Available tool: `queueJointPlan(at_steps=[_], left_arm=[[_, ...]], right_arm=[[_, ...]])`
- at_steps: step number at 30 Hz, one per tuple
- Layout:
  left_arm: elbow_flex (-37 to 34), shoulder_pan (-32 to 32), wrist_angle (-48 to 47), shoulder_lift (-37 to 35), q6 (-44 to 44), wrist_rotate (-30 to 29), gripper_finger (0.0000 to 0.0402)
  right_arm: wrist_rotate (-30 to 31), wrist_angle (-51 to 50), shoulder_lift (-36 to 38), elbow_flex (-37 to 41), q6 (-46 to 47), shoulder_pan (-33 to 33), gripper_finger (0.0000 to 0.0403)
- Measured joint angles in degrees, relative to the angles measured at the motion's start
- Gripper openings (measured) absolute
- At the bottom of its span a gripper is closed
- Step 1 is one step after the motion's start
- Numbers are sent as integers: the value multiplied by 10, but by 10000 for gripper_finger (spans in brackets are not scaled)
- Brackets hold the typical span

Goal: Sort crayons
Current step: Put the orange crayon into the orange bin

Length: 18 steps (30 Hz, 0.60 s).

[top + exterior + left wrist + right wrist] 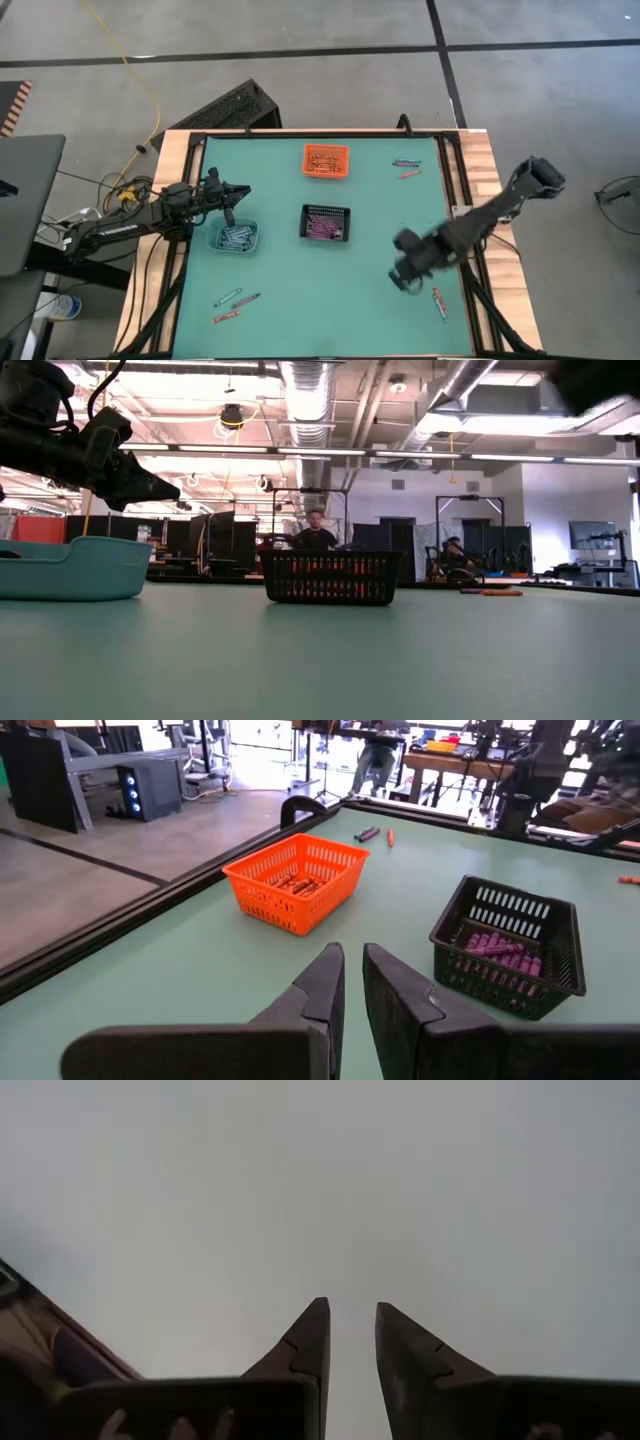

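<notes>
Right gripper (408, 272): over bare mat, fingers a little parted, nothing between them.
Nearest crayons (439, 303): just beside, toward table's near right edge; long axis roughly front-to-back.
Left gripper (229, 207): above clear bin (233, 237), narrow gap, empty.
Other strays: near-left trio (233, 303), far-right trio (406, 167).
Obstacles: none apparent.
</notes>
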<state>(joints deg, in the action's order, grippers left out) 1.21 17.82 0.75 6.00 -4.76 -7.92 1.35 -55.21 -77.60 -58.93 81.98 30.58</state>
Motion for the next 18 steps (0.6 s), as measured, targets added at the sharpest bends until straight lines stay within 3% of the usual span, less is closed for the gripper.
queueJointPlan(at_steps=[8,18], left_arm=[[0,0,0,0,0,0,29],[0,0,0,0,0,0,29]], right_arm=[[-5,7,-60,24,253,142,78],[-73,-16,-132,24,261,172,78]])
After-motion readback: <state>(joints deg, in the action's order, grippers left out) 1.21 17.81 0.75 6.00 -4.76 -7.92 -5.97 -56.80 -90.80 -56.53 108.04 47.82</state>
